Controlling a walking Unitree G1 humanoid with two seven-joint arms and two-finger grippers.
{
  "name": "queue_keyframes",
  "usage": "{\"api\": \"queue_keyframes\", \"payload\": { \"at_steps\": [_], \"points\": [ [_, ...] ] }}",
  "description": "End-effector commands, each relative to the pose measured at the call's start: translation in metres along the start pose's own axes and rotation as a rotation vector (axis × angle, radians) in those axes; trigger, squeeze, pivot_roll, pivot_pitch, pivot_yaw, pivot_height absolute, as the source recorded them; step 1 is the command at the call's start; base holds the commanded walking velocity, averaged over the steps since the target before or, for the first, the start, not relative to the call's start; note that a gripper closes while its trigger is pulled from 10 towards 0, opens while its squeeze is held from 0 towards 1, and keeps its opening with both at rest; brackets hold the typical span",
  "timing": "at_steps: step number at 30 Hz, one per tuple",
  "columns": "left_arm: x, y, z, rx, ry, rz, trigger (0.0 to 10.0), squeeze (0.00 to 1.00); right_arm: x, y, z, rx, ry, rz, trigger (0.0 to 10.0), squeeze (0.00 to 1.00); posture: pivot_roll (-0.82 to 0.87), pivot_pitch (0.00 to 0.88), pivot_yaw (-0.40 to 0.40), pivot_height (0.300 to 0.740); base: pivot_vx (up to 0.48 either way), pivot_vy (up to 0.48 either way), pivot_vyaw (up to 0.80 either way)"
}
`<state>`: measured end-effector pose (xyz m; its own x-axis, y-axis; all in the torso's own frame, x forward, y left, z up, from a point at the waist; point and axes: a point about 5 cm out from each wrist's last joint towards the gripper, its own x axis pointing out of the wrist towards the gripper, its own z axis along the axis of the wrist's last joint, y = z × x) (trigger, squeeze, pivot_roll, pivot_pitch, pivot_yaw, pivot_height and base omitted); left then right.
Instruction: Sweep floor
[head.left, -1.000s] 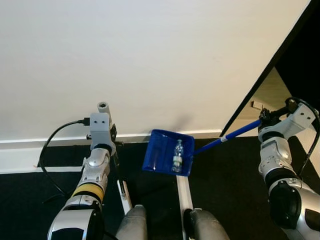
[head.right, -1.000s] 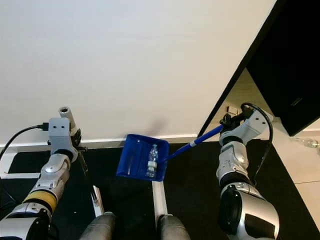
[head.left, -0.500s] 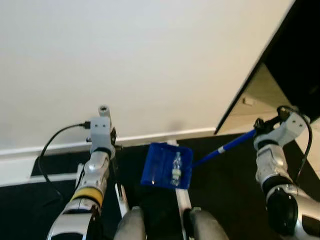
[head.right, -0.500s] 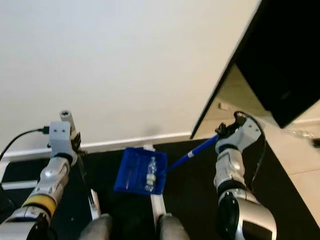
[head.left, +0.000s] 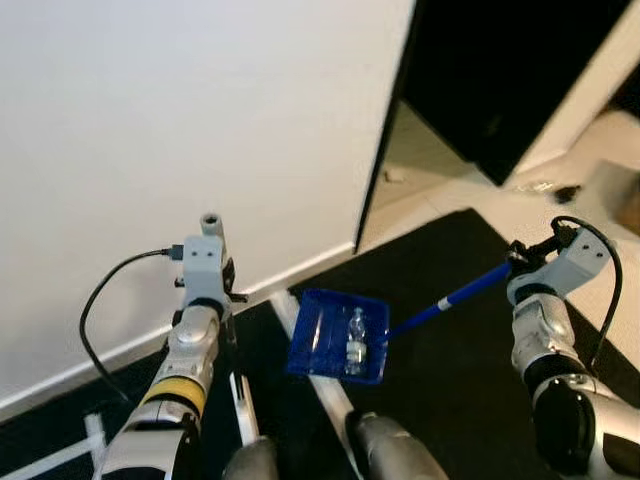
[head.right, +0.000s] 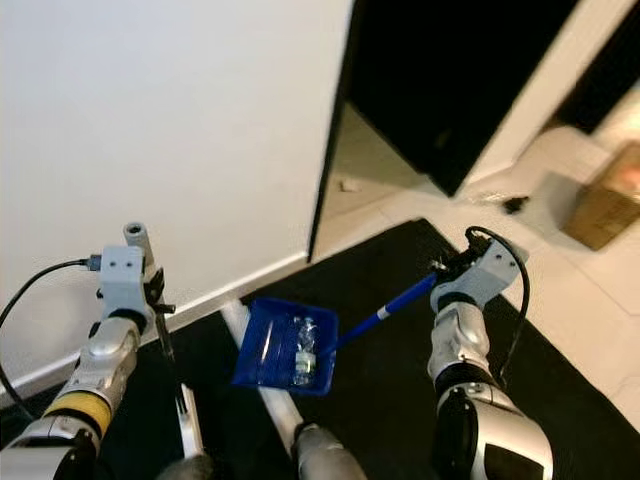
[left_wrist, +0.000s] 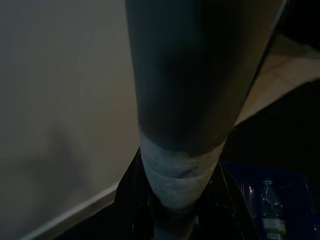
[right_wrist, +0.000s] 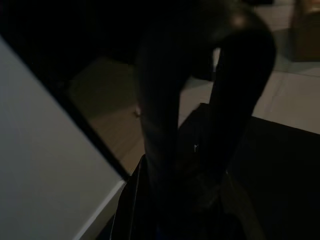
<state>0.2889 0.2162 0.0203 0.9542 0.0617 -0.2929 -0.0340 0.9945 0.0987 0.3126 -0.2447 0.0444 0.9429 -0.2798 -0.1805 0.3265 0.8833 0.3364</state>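
- The blue dustpan (head.left: 337, 336) hangs off my right tool (head.left: 522, 254), out at the far end of its blue handle (head.left: 450, 298), which that tool clasps.
- I judge it light and stiff; the plastic bottle (head.left: 355, 338) inside could roll, so keep the pan level.
- My left tool (head.left: 207, 262) grips the broom pole (left_wrist: 175, 125).
- Beyond both tools: white wall (head.left: 180, 120), dark doorway (head.left: 490, 70).
- A cardboard box (head.right: 600, 205) sits well past my right tool.

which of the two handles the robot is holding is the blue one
The dustpan handle in the right gripper is blue, running down to the blue dustpan. The left gripper holds a grey, white-taped pole.
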Motion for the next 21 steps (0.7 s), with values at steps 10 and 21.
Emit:
{"api": "queue_keyframes", "payload": {
  "at_steps": [10,21],
  "points": [
    [-0.0021,-0.0053,0.0028,-0.045,-0.033,-0.074,10.0,0.00,0.0020,-0.0002,0.0067,0.011,-0.031,0.004,10.0,0.00,0.10,0.000,-0.049,0.740,0.000,0.000,-0.80],
    [-0.0044,-0.0117,0.0070,-0.081,-0.077,-0.157,10.0,0.00,-0.0018,-0.0055,0.0031,0.018,-0.036,-0.014,10.0,0.00,0.10,0.000,-0.046,0.740,0.000,0.000,-0.80]
  ]
}}
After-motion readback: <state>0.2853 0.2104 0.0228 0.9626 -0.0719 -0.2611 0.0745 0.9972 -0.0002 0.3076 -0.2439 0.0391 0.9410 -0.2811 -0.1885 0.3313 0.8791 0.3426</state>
